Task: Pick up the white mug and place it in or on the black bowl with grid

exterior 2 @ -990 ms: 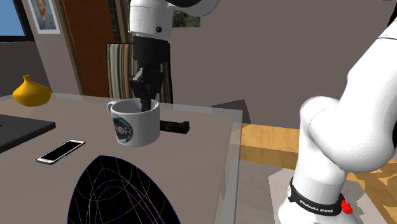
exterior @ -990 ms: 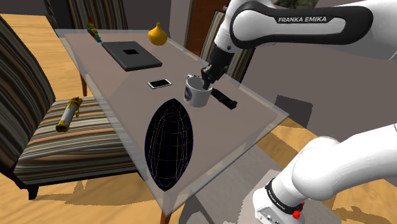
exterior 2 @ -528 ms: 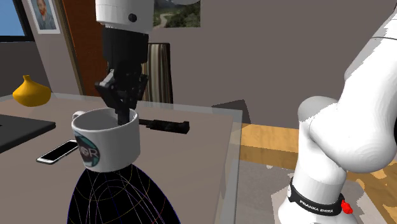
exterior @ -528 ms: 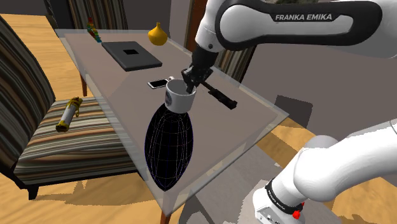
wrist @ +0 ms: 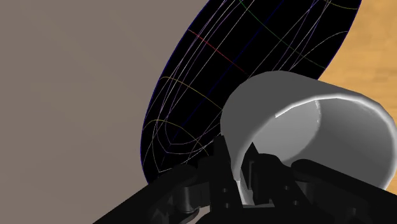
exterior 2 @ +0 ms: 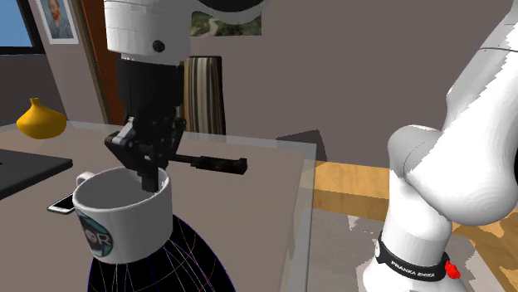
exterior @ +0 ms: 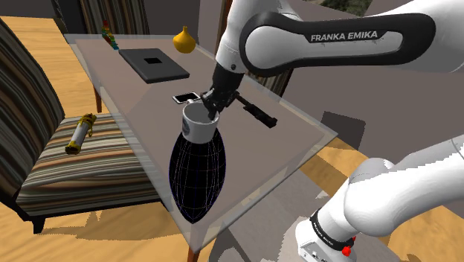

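Shoulder view: the white mug (exterior: 198,124) is held over the far end of the black grid bowl (exterior: 197,175), clear of the counter (exterior: 297,141), apparently for lowering in. Its wall is pinched by the jaws, one finger inside the rim. Its long axis is held near upright, mouth up, handle toward the second exterior view's left.

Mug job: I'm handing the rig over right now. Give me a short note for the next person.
Gripper: shut on the mug, one finger inside the rim, one outside.
Mug: clear of the table, opening up, hanging over one end of the bowl.
Done: pick-up and carry to the bowl.
Left: lower the mug into the bowl, open the fingers, pull away.
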### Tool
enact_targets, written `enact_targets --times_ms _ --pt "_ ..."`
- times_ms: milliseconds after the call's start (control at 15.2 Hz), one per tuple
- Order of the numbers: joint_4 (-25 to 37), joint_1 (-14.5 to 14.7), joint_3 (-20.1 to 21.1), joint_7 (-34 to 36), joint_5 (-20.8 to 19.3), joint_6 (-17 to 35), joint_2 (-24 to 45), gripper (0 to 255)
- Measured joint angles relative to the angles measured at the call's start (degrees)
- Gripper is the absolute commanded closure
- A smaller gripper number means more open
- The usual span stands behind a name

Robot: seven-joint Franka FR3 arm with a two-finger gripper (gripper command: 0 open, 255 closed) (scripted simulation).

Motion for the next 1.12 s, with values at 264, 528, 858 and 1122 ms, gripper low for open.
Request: enact_targets --times_ms 264,528,858,1122 --pt "-2.47 -0.01 0.21 -0.13 0.03 3.28 0.84 255" --pt "-4.78 0.07 0.60 0.00 0.05 6.53 1.79 255" --pt "-7.33 0.08 0.82 -0.10 0.08 9.98 2.70 255" --pt "-7.50 0.10 0.91 -0.02 0.07 10.31 2.83 255"
